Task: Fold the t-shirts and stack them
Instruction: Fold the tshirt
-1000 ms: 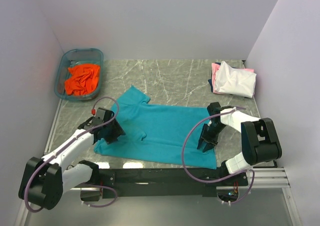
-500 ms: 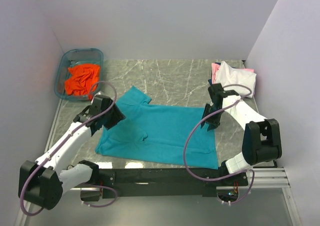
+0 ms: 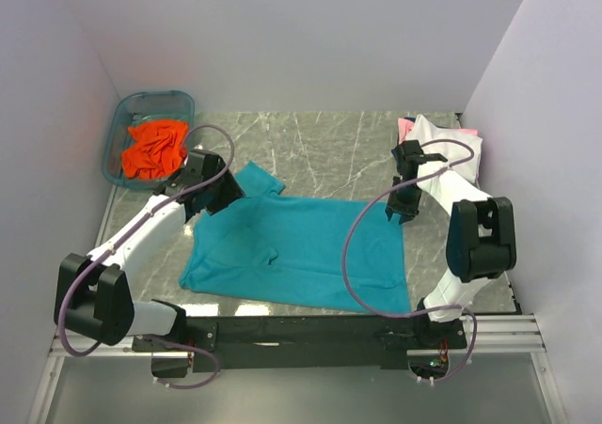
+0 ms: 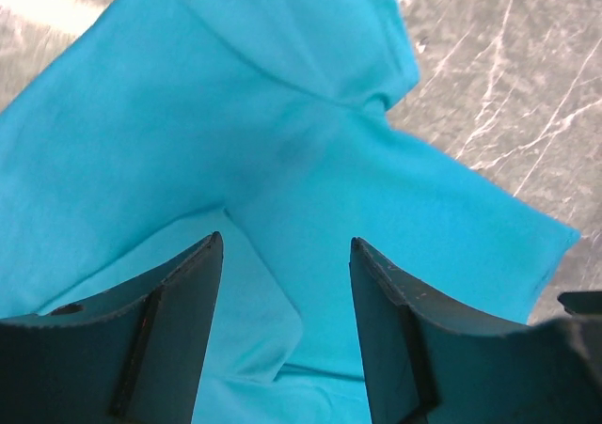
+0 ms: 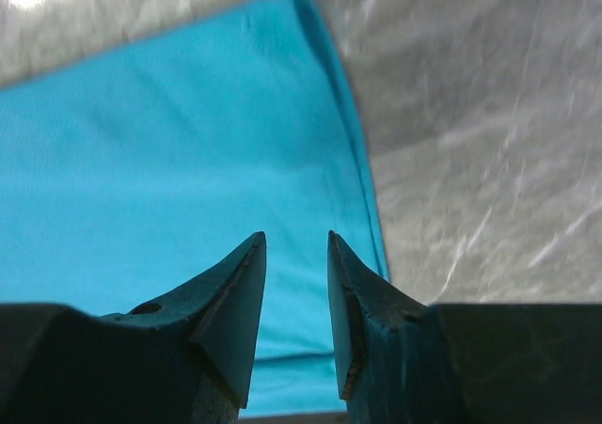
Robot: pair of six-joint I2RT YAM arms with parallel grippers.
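Teal t-shirt (image 3: pixel 301 245) lies flat on the marble (image 3: pixel 329 142), with both grippers now at its far corners.
In the last second the left gripper (image 3: pixel 214 196) has left the shirt's left side for the sleeve, jaws wide, cloth beneath them. The right gripper (image 3: pixel 402 208) has moved to the far corner, jaws narrowly parted and empty, the shirt's edge just below.

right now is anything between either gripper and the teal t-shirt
Nothing visible does. The left gripper hangs open over the teal short-sleeved fabric t-shirt near its sleeve; the right gripper hangs over its far right corner. Neither holds anything.
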